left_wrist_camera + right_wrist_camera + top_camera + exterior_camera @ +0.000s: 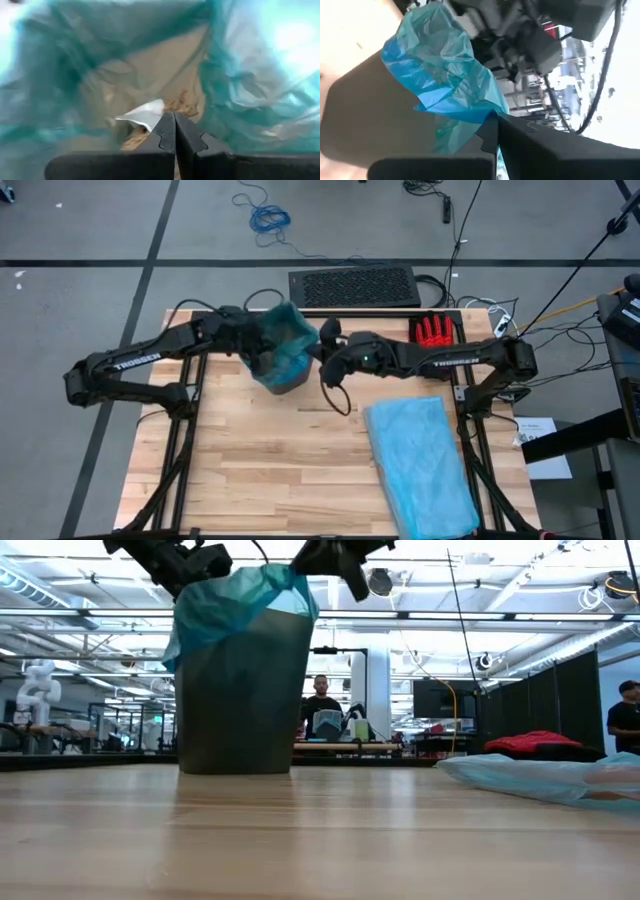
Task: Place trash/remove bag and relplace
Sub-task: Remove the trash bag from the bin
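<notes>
Teal bag (285, 345) lines the dark bin (238, 700) at table's 12 o'clock, trash (180, 105) inside. Left gripper (252, 348) is shut inside the bag, right gripper pinches rim at 3 o'clock. Lift evenly, straight up, avoiding tears.

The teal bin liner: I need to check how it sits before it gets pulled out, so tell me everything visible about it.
The teal bin liner is thin, crinkly, translucent plastic. It lines a dark bin standing upright on the wooden table, its top bunched and folded over the rim. Inside lie brown paper wads and a white scrap. The left end effector is shut inside the liner; the right end effector is shut on its right edge.
</notes>
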You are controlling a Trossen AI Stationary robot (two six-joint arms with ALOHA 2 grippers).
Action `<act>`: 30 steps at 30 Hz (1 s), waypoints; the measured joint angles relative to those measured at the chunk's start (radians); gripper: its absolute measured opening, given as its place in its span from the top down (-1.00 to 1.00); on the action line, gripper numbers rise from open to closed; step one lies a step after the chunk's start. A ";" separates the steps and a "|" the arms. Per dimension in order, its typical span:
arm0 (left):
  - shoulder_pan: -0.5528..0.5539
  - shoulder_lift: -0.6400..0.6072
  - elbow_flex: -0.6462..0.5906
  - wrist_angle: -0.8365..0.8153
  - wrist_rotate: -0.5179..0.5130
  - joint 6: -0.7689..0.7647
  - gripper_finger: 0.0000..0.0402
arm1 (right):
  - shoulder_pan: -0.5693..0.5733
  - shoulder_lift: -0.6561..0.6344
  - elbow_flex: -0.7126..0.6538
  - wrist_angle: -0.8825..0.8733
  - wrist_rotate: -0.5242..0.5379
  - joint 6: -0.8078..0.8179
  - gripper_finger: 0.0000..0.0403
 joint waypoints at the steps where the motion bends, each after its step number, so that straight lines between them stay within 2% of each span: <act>1: -0.016 0.018 0.000 0.012 -0.005 -0.010 1.00 | -0.006 0.000 0.018 -0.024 -0.023 0.014 1.00; 4: -0.068 0.071 0.000 0.045 -0.018 -0.025 1.00 | -0.020 0.000 0.050 -0.061 -0.075 0.062 1.00; 12: -0.208 0.169 0.001 0.191 -0.034 -0.061 1.00 | -0.024 0.000 0.064 -0.183 -0.075 0.095 1.00; 22: -0.307 0.174 0.001 0.277 -0.057 -0.128 1.00 | -0.024 -0.064 0.064 -0.241 -0.075 0.109 1.00; 30: -0.358 0.174 0.001 0.370 -0.097 -0.157 1.00 | -0.024 -0.109 0.064 -0.248 -0.154 0.186 1.00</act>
